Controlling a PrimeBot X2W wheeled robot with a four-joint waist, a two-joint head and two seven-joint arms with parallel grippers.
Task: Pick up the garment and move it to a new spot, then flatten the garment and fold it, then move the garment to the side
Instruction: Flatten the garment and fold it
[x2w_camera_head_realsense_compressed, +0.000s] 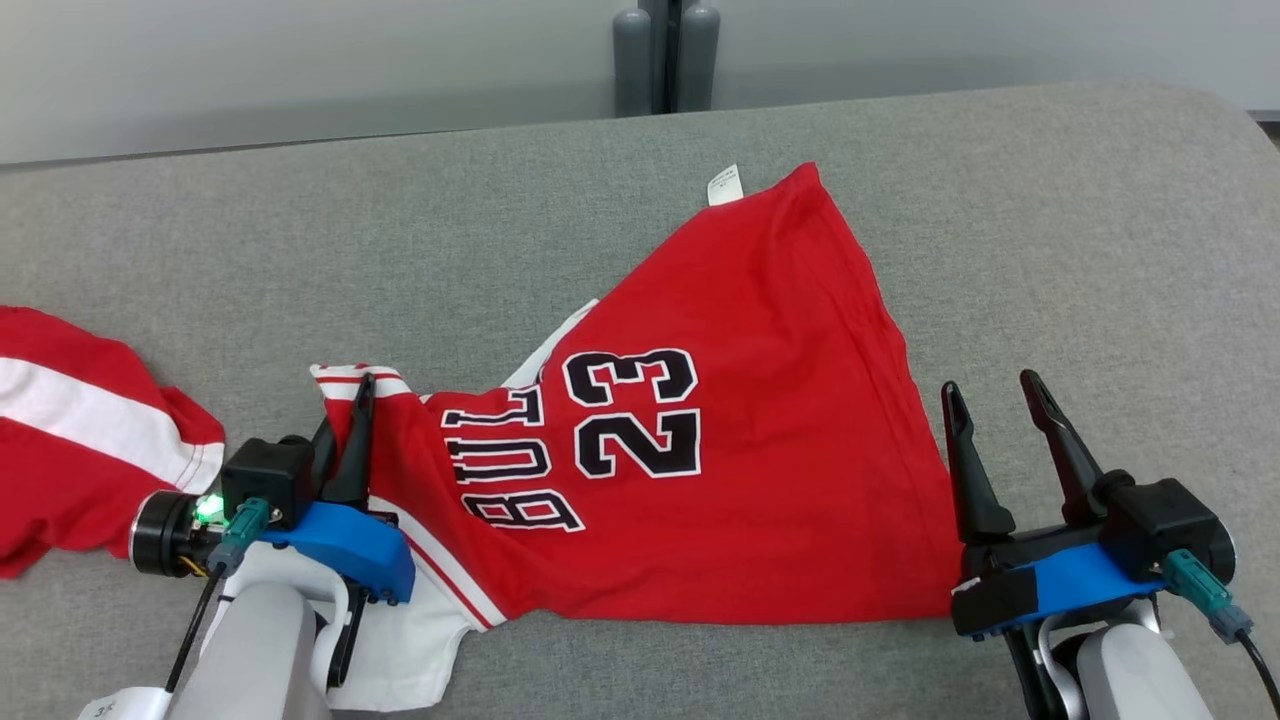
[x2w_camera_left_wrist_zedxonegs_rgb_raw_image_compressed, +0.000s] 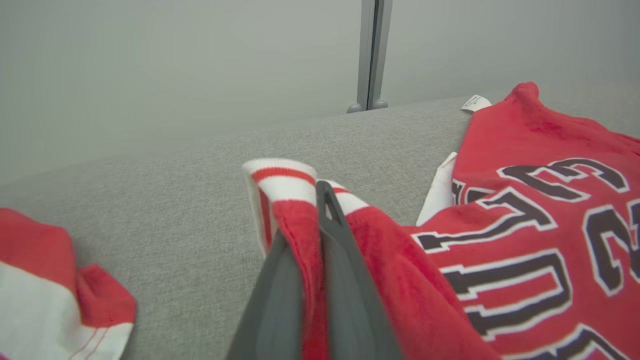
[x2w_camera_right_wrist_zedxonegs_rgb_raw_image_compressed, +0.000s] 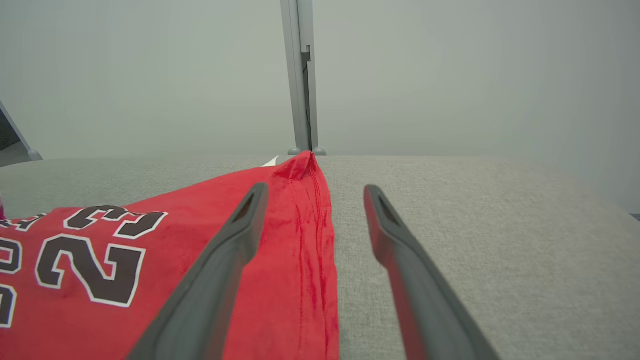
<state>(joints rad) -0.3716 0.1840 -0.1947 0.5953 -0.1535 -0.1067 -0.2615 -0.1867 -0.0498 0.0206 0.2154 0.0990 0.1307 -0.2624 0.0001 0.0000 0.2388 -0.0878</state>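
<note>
- Head view: the red Bulls 23 jersey (x2w_camera_head_realsense_compressed: 760, 400) lies spread but skewed on the grey padded surface (x2w_camera_head_realsense_compressed: 1050, 250). Its white label (x2w_camera_head_realsense_compressed: 723, 185) is at the far corner, and its near hem is towards the robot.
- The left gripper (x2w_camera_head_realsense_compressed: 360, 395) is clenched on the jersey's striped trim (x2w_camera_head_realsense_compressed: 345, 380) at the left end. The right gripper (x2w_camera_head_realsense_compressed: 990, 385) stands wide apart and empty at the jersey's right edge.
- A second red-and-white garment (x2w_camera_head_realsense_compressed: 70, 420) lies apart at the far left and is not involved.
- Left wrist view: the left gripper (x2w_camera_left_wrist_zedxonegs_rgb_raw_image_compressed: 320, 210) has red cloth pinched between its two fingers. The red-and-white trim (x2w_camera_left_wrist_zedxonegs_rgb_raw_image_compressed: 280, 175) stands up past the fingertips.
- Right wrist view: the right gripper (x2w_camera_right_wrist_zedxonegs_rgb_raw_image_compressed: 315, 190) straddles the jersey's stitched edge (x2w_camera_right_wrist_zedxonegs_rgb_raw_image_compressed: 310, 240). One finger is over the cloth, the other over bare surface, and nothing is gripped.
- Judgement: this looks like the flattening step, since the jersey is not yet square or smooth.
- The next move calls for the left fingers to open and let go of the trim. Both arms can then grip afresh and draw apart to pull the creases out, taking care not to catch a single loose layer.
</note>
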